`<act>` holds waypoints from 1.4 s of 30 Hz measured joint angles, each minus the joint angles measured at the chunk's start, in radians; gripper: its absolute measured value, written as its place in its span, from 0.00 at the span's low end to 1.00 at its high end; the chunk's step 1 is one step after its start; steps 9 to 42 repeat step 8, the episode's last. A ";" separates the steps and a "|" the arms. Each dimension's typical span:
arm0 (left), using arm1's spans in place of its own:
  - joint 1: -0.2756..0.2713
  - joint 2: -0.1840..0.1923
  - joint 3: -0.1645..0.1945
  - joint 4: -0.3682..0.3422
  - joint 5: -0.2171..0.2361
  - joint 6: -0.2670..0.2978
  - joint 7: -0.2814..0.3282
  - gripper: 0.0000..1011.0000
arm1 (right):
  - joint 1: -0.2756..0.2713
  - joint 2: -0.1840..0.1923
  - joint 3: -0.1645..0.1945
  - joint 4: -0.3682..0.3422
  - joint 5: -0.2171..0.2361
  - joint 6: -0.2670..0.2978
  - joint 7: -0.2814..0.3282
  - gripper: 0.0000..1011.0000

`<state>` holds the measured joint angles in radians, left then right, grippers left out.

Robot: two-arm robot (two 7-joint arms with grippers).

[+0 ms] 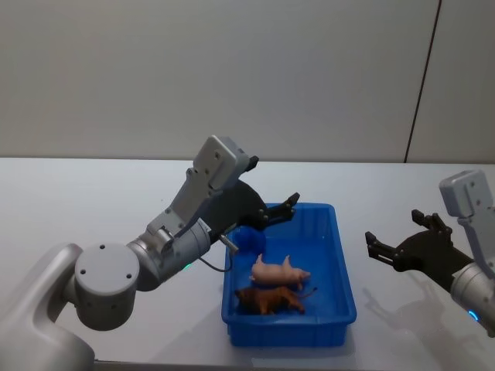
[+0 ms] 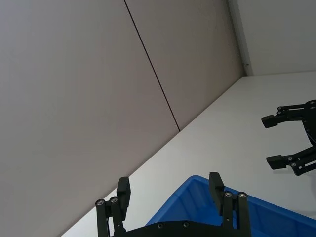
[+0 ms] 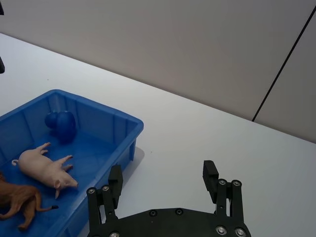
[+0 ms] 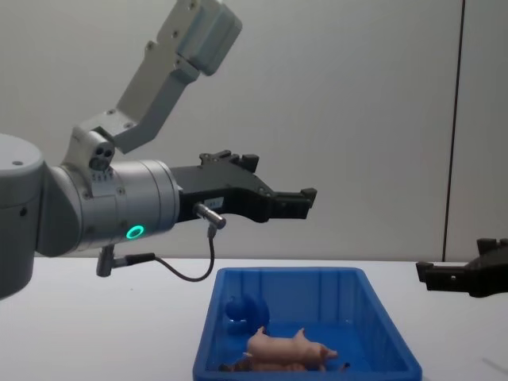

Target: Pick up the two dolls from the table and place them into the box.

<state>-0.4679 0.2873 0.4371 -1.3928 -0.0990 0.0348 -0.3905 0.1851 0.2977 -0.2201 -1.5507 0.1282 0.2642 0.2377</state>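
Nearest the head camera sits the blue box on the white tabletop, and it holds three toy figures: one brown four-legged animal at the near end, one pink pig lying just behind it, and one blue rounded figure toward the far left corner. Two hands are in view. Above the box's far left edge the left hand hovers, fingers spread and empty. Off to the right of the box, above the tabletop, the right hand is likewise spread and empty.
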 joint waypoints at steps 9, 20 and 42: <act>0.010 0.008 -0.002 -0.019 -0.002 -0.001 0.015 0.99 | 0.000 0.000 0.000 0.000 0.000 0.000 0.000 0.99; 0.010 0.008 -0.002 -0.019 -0.002 -0.001 0.015 0.99 | 0.000 0.000 0.000 0.000 0.000 0.000 0.000 0.99; 0.010 0.008 -0.002 -0.019 -0.002 -0.001 0.015 0.99 | 0.000 0.000 0.000 0.000 0.000 0.000 0.000 0.99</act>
